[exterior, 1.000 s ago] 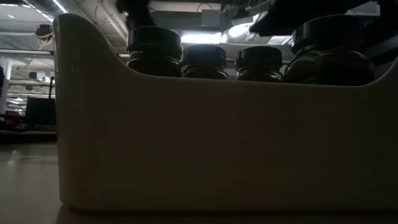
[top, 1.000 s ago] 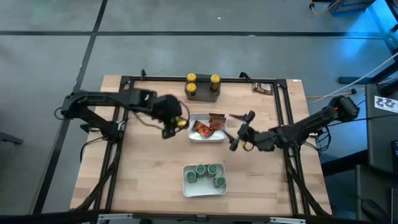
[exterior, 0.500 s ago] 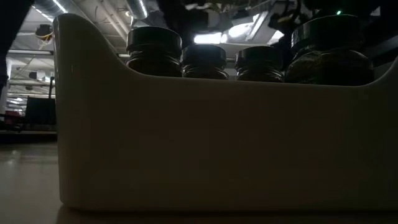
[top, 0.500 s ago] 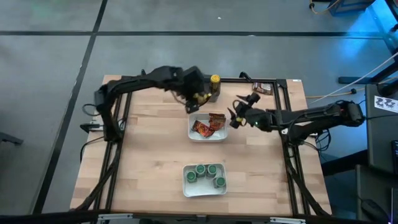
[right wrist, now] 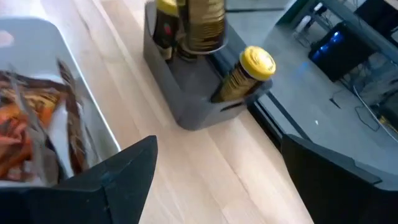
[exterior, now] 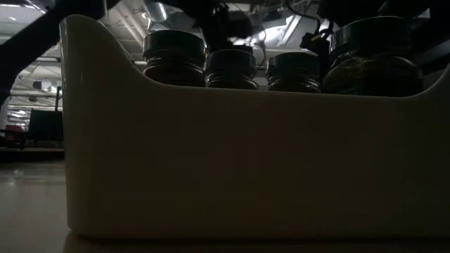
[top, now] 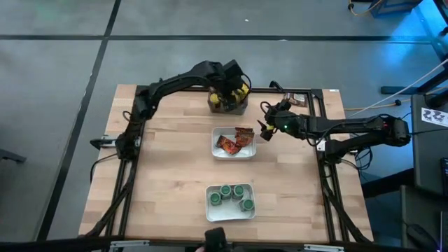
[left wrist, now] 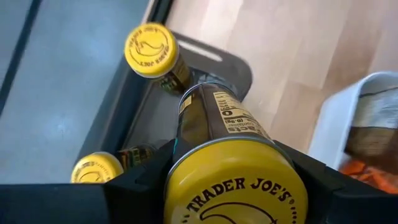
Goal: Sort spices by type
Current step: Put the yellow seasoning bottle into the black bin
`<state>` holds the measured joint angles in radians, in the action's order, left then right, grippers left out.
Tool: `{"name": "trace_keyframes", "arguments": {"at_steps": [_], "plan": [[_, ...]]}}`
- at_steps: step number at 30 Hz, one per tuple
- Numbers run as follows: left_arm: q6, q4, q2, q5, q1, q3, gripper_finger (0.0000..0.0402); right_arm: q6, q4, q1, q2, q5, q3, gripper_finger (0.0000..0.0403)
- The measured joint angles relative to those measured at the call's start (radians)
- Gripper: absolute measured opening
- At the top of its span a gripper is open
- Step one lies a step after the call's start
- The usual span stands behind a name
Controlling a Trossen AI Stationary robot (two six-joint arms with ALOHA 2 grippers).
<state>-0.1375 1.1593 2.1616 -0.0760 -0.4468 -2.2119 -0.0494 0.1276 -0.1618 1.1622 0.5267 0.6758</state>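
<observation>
A small glass jar with a yellow lid [left wrist: 235, 180] is pinched in the left jaws, hung just above the dark grey block [right wrist: 186, 99]; the right jaws are spread.

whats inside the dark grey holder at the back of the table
Three yellow-lidded jars stand in the dark grey holder. The left end effector holds a fourth jar over it. The arm covers most of the holder from above, so its remaining slots are hidden.
</observation>
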Motion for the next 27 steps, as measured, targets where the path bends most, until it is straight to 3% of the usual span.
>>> {"name": "trace_keyframes", "arguments": {"at_steps": [15, 27], "plan": [[-0.11, 0.039, 0.173, 0.015, -0.06, 0.0, 0.0209, -0.016, 0.051, -0.018, 0.0, -0.003, 0.0, 0.0342], [-0.163, 0.012, 0.206, 0.023, -0.073, 0.0, 0.021, -0.029, 0.051, -0.018, 0.0, 0.001, 0.0, 0.0342]]}}
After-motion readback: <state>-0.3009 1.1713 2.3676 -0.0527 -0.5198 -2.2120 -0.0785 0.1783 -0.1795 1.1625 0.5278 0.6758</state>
